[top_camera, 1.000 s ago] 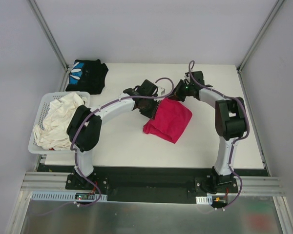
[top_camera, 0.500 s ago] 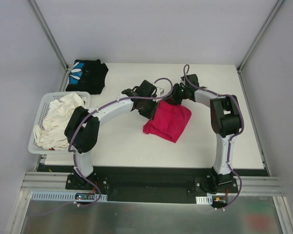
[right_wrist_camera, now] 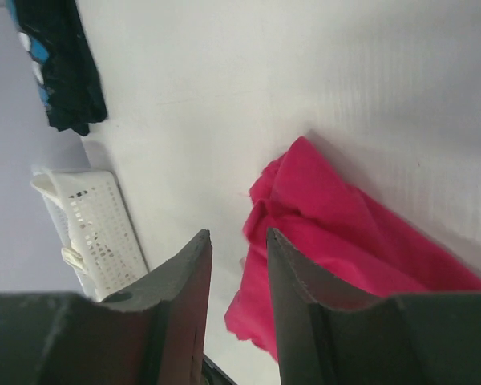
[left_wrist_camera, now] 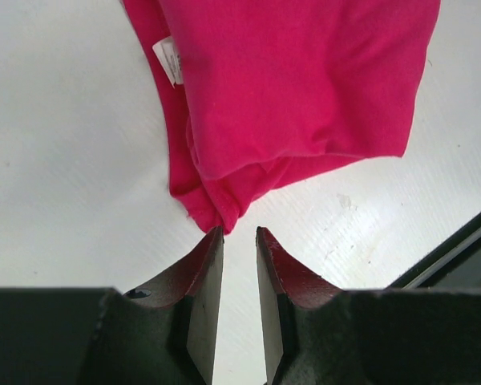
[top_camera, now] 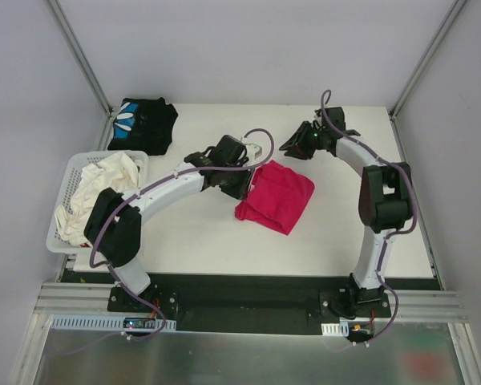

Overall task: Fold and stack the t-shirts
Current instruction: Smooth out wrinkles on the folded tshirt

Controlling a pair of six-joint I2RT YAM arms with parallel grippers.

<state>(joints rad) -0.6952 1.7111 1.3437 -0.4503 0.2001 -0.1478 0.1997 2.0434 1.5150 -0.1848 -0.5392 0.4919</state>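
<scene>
Top external view has the magenta-red t-shirt lying folded in a rough bundle near the middle of the white table, between my two arms. My left gripper hovers at the shirt's left edge; through my left wrist camera its jaws stand a narrow gap apart with bare table showing between them, and a bunched corner of the cloth lies just at the fingertips. My right gripper hangs above the shirt's far corner, jaws parted and holding nothing. The black t-shirt lies folded in the far left corner, beyond the white basket.
</scene>
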